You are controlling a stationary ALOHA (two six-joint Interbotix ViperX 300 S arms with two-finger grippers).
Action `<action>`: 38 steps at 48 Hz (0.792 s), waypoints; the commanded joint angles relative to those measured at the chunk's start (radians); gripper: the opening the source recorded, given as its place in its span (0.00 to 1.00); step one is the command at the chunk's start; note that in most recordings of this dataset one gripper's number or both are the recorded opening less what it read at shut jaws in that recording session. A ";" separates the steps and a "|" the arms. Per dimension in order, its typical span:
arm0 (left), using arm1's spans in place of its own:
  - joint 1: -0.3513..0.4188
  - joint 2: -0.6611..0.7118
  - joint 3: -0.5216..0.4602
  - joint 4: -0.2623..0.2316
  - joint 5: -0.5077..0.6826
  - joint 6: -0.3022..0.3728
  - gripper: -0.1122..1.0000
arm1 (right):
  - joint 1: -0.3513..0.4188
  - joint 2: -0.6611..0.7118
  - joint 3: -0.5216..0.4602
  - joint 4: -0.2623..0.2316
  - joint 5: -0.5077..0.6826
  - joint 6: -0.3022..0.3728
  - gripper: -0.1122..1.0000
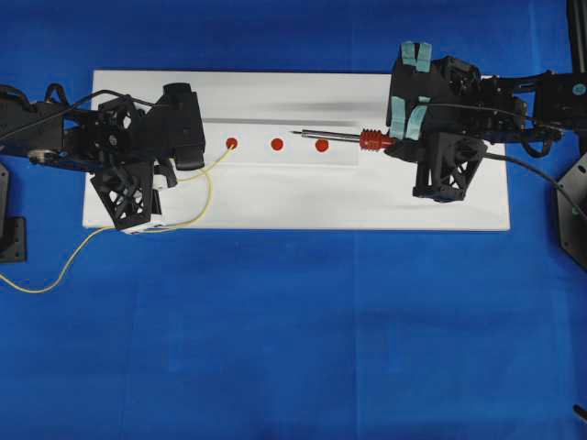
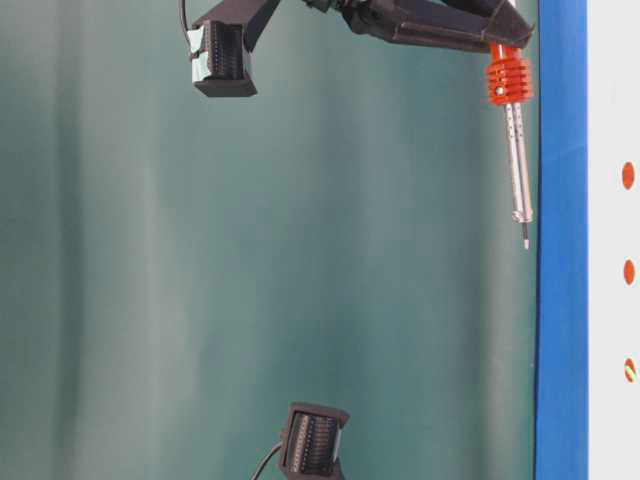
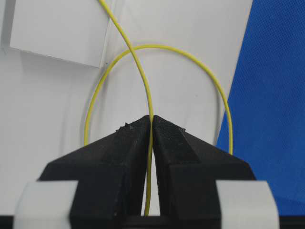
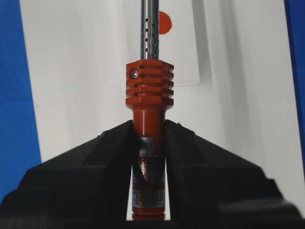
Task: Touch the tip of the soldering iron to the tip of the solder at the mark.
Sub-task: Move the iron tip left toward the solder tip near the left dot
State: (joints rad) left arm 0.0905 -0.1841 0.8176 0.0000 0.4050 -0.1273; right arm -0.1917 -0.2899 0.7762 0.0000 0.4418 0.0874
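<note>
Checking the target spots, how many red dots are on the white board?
3, in a row on the white board: left dot, middle dot, right dot. More could hide under the arms.

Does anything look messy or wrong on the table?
Only the solder: it loops loosely across the white board and trails off its left edge onto the blue cloth. Otherwise nothing stands out; the soldering iron sits straight in the right gripper, above the red dots.

Solder left, soldering iron right
</note>
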 commanded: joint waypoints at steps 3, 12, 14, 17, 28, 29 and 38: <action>0.003 -0.011 -0.015 0.002 -0.006 0.000 0.12 | -0.002 0.002 -0.029 0.000 -0.008 0.002 0.16; 0.003 -0.012 -0.026 0.000 0.005 0.000 0.12 | 0.002 0.032 -0.055 0.000 -0.005 0.002 0.16; 0.002 -0.012 -0.031 0.000 0.009 0.000 0.12 | 0.002 0.040 -0.063 0.002 -0.003 0.002 0.16; 0.002 -0.014 -0.041 -0.002 0.023 0.002 0.12 | 0.003 0.054 -0.075 0.000 0.005 0.002 0.16; 0.003 -0.012 -0.080 -0.003 0.092 0.006 0.12 | 0.003 0.104 -0.124 -0.002 0.032 0.002 0.16; 0.002 -0.012 -0.086 -0.003 0.101 0.008 0.12 | 0.003 0.110 -0.129 -0.002 0.032 0.002 0.16; 0.002 -0.006 -0.095 -0.003 0.124 0.008 0.12 | 0.006 0.164 -0.170 -0.002 0.032 -0.003 0.16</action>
State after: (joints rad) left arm 0.0920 -0.1841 0.7424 -0.0015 0.5277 -0.1212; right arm -0.1902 -0.1273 0.6427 -0.0015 0.4771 0.0874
